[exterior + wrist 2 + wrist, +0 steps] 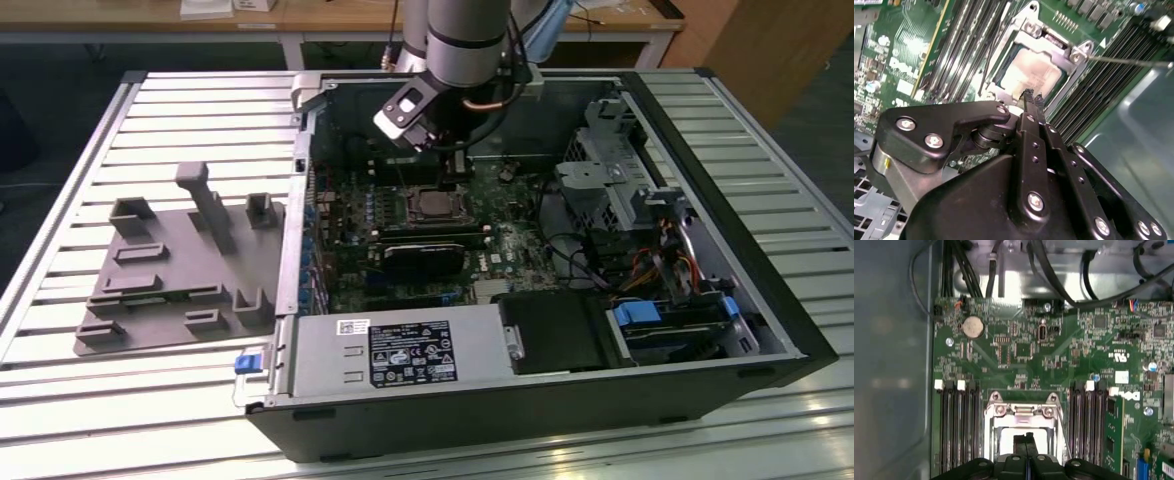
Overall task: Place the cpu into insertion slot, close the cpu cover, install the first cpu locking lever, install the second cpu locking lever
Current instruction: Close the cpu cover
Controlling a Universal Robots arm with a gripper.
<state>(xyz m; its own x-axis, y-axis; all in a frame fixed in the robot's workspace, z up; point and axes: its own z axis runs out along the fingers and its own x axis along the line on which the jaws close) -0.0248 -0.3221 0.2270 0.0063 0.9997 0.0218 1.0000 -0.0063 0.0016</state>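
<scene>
Inside an open computer case (561, 425), the gripper (1031, 96) hangs just above the slot (434, 206), fingers pressed together with nothing between them. The cpu (1030, 72) sits in the slot, and the cover (1029, 25) lies down around it (a thin lever (1126, 61) juts out beside the frame). Green board (1024, 365) surrounds the slot.

End effector (1030, 96), fingertips together, hovers over the cpu (1031, 72)
</scene>
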